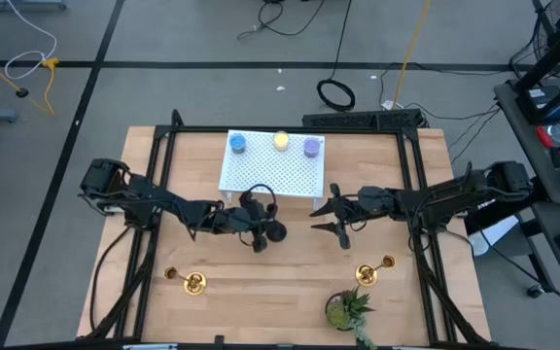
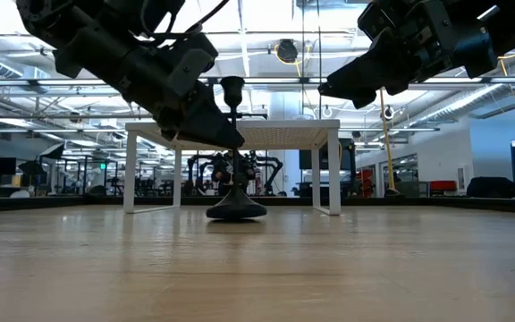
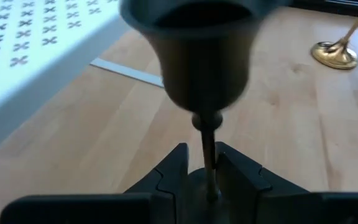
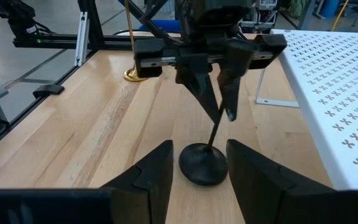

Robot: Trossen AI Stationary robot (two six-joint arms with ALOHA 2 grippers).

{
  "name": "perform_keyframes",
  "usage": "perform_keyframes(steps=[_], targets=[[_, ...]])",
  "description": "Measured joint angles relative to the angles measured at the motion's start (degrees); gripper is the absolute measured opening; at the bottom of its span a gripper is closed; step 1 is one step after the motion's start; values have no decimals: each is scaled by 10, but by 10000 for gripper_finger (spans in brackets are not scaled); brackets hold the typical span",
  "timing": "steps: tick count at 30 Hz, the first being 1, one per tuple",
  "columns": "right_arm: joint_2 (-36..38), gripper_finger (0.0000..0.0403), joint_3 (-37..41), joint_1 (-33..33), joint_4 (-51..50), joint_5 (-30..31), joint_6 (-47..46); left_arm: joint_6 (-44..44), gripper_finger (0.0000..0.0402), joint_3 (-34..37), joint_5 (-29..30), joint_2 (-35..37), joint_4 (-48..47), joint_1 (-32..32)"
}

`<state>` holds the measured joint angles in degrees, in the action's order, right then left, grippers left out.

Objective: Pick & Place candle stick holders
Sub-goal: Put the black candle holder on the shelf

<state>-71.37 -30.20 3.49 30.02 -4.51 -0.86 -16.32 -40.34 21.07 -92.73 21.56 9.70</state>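
The landmark is the white perforated rack (image 1: 272,170) standing at the far middle of the wooden table (image 1: 290,292).

The left gold holder (image 1: 191,282) stands near the table's front edge, well forward and left of the rack, untouched.

The left tool (image 1: 258,231) sits just in front of the rack's front edge. Its two fingers (image 3: 173,171) are closed to a narrow gap on the slim stem of the black holder (image 1: 272,231). In the left wrist view the stem passes between the fingertips, with the holder's cup above them. In the right wrist view the left tool (image 4: 219,99) clamps the stem near its upper part, and the stem leans at a tilt. The round base of the black holder (image 4: 202,165) touches the table. In the low view the black holder (image 2: 235,192) stands in front of the rack, its base on the wood.

The right tool (image 1: 331,216) hovers just in front of the rack's right front corner, pointing toward the black holder. Its fingers (image 4: 257,171) are partly open, empty, flanking the black base at a distance.

The right gold holder (image 1: 369,272) stands forward and right of the rack, near the small green potted plant (image 1: 346,309).

Three small candles (image 1: 280,142) sit in a row along the rack's far edge.
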Motion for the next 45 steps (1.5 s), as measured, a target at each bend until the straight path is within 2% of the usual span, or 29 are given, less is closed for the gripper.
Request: perform_keyframes(steps=[2,6,13,21,25,29,34,40,45], targets=[[0,146,0,0,0,0,0,7,70,0,-8,0,11,0],[0,146,0,0,0,0,0,16,17,0,-30,0,34,0],[0,146,0,0,0,0,0,10,20,-2,-30,25,34,10],[0,146,0,0,0,1,1,2,18,-3,-30,151,37,17],[0,146,0,0,0,2,4,48,14,-3,-10,202,29,12],[0,146,0,0,0,2,4,77,14,-18,14,230,-11,-16],[0,146,0,-1,1,2,4,94,15,-81,16,233,-137,-78],[0,146,0,-1,1,2,4,97,16,-124,-44,213,-196,-143],[0,146,0,-1,1,2,4,85,17,-125,-62,190,-208,-172]])
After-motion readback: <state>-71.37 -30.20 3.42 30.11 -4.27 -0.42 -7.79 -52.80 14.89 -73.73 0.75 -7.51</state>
